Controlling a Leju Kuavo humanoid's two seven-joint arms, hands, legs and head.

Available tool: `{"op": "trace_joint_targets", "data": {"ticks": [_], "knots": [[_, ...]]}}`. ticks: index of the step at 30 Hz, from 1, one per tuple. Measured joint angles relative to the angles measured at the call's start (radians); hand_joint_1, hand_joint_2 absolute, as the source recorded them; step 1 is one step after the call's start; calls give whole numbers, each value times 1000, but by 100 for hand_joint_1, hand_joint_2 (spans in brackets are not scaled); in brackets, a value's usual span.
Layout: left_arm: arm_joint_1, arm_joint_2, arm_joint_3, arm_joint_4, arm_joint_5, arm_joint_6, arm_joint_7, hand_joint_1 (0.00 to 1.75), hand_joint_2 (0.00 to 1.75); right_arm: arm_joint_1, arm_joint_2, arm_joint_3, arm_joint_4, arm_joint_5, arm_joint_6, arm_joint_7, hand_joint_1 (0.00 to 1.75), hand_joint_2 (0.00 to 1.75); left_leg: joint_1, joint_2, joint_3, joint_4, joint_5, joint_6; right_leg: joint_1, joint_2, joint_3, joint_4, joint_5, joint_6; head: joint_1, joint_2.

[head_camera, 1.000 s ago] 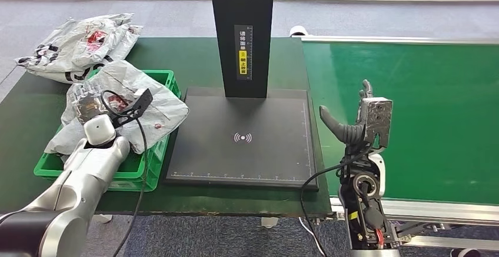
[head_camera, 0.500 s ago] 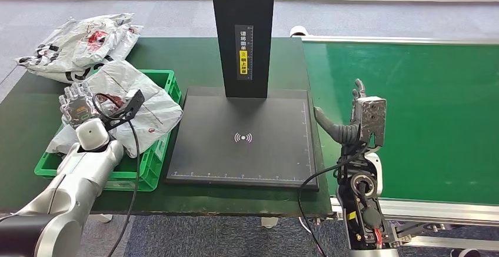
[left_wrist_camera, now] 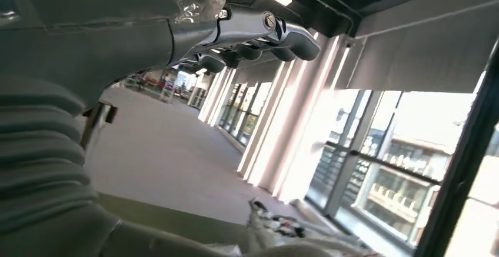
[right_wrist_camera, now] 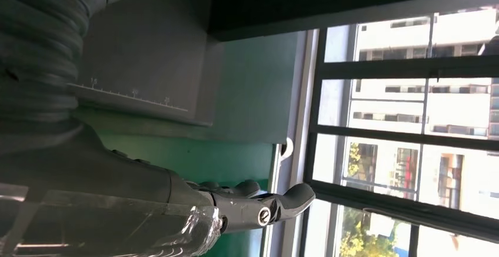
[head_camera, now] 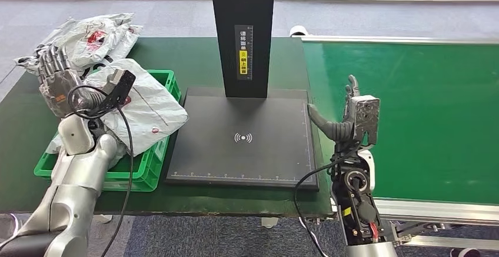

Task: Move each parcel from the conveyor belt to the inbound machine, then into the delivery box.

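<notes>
The left hand (head_camera: 56, 80) is up in the air with its fingers spread and nothing in it. Just beside it, a little lower and toward the middle, a grey parcel (head_camera: 144, 101) lies in the green box (head_camera: 150, 162). So that parcel looks done. The right hand (head_camera: 347, 119) stands up with its fingers straight and thumb out, and it holds nothing too. It is at the edge where the black scanner plate (head_camera: 244, 136) meets the green belt (head_camera: 412, 116). No parcel lies on the part of the belt near this hand. I think the next job is to wait for a new parcel, then take it flat and gently and lay it on the plate. The tall black post (head_camera: 242, 30) stands behind the plate, so the hand should go low in front of it. More bags (head_camera: 88, 42) lie on the table behind the left hand, well out of the way.
</notes>
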State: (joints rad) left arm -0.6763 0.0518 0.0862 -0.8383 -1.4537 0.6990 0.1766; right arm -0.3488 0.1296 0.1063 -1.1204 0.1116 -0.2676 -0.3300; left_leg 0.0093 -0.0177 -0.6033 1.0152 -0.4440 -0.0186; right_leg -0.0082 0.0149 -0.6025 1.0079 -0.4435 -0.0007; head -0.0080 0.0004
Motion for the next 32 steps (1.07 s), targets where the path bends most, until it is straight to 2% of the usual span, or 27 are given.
{"op": "trace_joint_targets", "data": {"ticks": [4, 9, 11, 13, 15, 19, 23, 32], "knots": [[60, -37, 55, -167, 40, 1, -107, 0, 0, -19, 0, 17, 47, -14, 1, -22, 0, 175, 0, -1, 0, 0, 0, 0, 0, 0, 0, 0, 0, 0, 0, 0], [82, -78, 114, -258, 151, 1, -227, 0, 0, -49, 0, 36, 90, -36, 0, -31, 0, 175, 0, -1, 0, 0, 0, 0, 0, -1, 0, 0, 0, 0, 0, 0], [77, -89, 131, -256, 250, 1, -279, 0, 87, -63, 0, 45, 107, -46, -1, -34, 0, 175, 0, -2, 0, 0, 1, -1, 0, -2, 0, 0, 0, 0, 0, 0], [70, -97, 142, -248, 361, 0, -329, 0, 175, -73, 0, 53, 120, -52, -1, -38, 0, 87, 0, -2, 0, 0, 1, -1, 1, -2, 0, 0, 1, -1, 0, 0], [57, -106, 147, -230, 522, -31, -400, 0, 175, -80, 1, 61, 130, -55, 3, -47, 0, 0, 0, -2, 0, 0, 1, -1, 1, -2, 0, 0, 1, -1, 0, 0], [25, -147, 119, -169, 877, -193, -538, 0, 175, -124, 15, 86, 149, -43, 7, -64, 0, 0, 0, -2, -1, 1, 2, -1, 1, -2, -1, 0, 2, -1, 0, 0], [4, -189, 52, -111, 945, -216, -580, 0, 175, -157, 30, 112, 159, -38, 8, -62, 0, 175, 0, -2, -1, 1, 2, 0, 0, -3, 0, 0, 2, 0, 0, 0], [-36, -276, -73, -16, 1081, -289, -664, 0, 175, -161, 43, 133, 149, -5, -21, -65, 0, 175, -1, -4, -3, 2, 2, 1, -1, -4, -1, -1, 3, 1, 0, 0]]}}
